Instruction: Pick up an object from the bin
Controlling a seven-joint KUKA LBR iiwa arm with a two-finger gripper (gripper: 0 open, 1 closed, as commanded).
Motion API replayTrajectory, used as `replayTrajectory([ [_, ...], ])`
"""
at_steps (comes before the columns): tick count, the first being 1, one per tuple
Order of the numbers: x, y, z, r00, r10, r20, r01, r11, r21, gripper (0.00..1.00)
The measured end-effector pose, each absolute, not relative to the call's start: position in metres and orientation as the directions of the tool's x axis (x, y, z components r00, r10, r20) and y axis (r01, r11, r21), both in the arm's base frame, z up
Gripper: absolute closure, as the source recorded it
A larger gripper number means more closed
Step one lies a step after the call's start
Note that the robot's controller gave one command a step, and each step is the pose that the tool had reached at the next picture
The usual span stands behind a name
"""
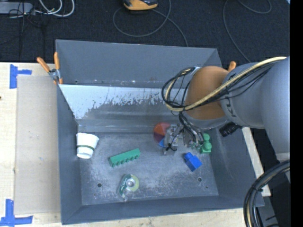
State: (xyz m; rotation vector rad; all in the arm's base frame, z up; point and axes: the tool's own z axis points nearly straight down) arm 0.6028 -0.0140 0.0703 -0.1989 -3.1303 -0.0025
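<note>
My gripper (171, 144) is low in the bin's back right part, under the orange wrist cover. It sits just right of a red rounded thing (161, 128) and a small blue piece (161, 143) below that, and may touch them. A green knobbly toy (205, 144) lies close on the gripper's right. A blue block (192, 161) rests on the floor just in front of it. Nothing shows held in the gripper.
Further left lie a green toothed bar (124, 157), a white cup on its side (86, 145) and a clear roundish thing with a yellow part (128, 184) near the front. The arm and its cables hang over the bin's right side.
</note>
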Motion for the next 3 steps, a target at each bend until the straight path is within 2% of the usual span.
replayTrajectory([
  [1, 0.608, -0.039, 0.171, -1.000, 0.028, -0.002, 0.028, 1.000, 0.001, 0.00],
  [2, 0.607, -0.039, 0.168, -1.000, 0.028, 0.004, 0.028, 1.000, 0.002, 0.00],
  [3, 0.591, -0.005, 0.121, -0.998, 0.066, -0.005, 0.066, 0.998, 0.001, 0.00],
])
